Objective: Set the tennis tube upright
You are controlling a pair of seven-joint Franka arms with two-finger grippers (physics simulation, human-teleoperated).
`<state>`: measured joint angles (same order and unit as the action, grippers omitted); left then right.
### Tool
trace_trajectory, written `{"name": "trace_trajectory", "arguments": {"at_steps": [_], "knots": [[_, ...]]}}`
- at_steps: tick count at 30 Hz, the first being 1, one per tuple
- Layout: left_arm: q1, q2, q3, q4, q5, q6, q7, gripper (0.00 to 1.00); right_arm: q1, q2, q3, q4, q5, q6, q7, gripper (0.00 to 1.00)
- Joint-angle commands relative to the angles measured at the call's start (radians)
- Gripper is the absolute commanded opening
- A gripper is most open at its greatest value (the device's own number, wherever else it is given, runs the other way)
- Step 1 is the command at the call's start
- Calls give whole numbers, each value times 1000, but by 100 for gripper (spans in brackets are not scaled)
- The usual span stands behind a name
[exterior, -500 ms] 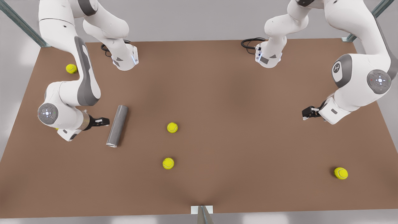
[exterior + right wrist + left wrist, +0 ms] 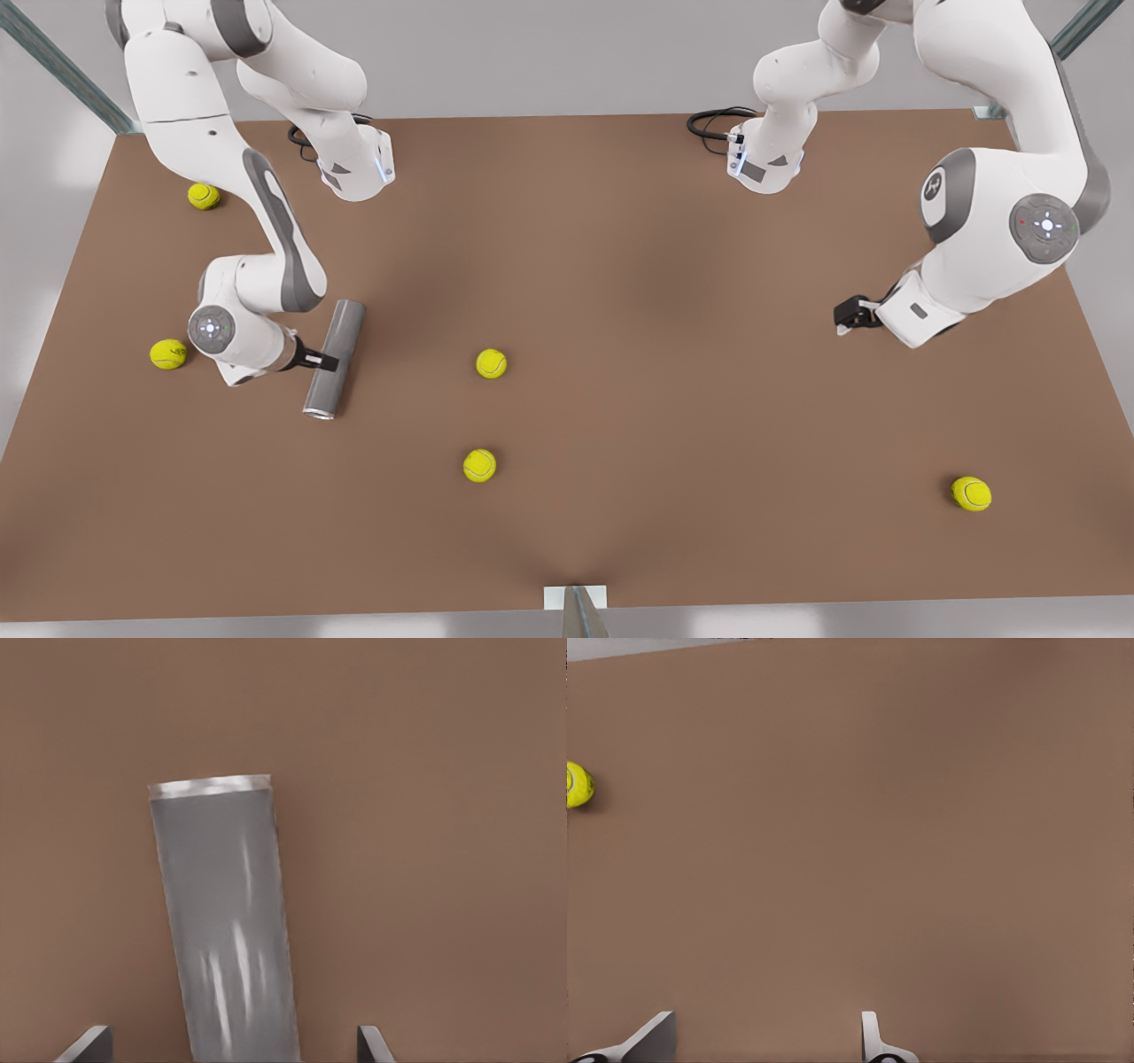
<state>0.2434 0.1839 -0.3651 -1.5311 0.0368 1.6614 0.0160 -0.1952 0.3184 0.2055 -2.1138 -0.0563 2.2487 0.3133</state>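
Lying flat on the brown tabletop [image 2: 620, 266] toward the front view's left: dark grey tennis tube [image 2: 334, 358] with silvery rim at its near end, unlabelled. Astride its middle, fingers spread and not yet touching: right gripper [image 2: 321, 360]. Farther right, hovering with fingers apart: left gripper [image 2: 846, 316].

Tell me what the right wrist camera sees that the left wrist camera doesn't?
The right wrist view alone has the tennis tube, lying flat between the right gripper's open fingertips, silvery rim at its far end. The left wrist view alone has a yellow tennis ball at the picture's edge, and the left gripper open over bare table. Both share the brown table and a pair of spread fingertips.
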Motion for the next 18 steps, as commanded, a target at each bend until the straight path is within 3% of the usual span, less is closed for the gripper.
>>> {"name": "trace_trajectory", "arguments": {"at_steps": [1, 8, 18], "knots": [[14, 0, 0, 0, -3, -2, 2, 100, 0, 2, 0, 0, 1, 8, 0, 100], [22, 0, -5, 9, -3, -18, 1, 100, 14, 28, 0, -107, 90, 201, 1, 100], [22, 6, -5, 12, -3, -31, -2, 100, 20, 39, 2, -144, 55, 247, -53, 100]]}}
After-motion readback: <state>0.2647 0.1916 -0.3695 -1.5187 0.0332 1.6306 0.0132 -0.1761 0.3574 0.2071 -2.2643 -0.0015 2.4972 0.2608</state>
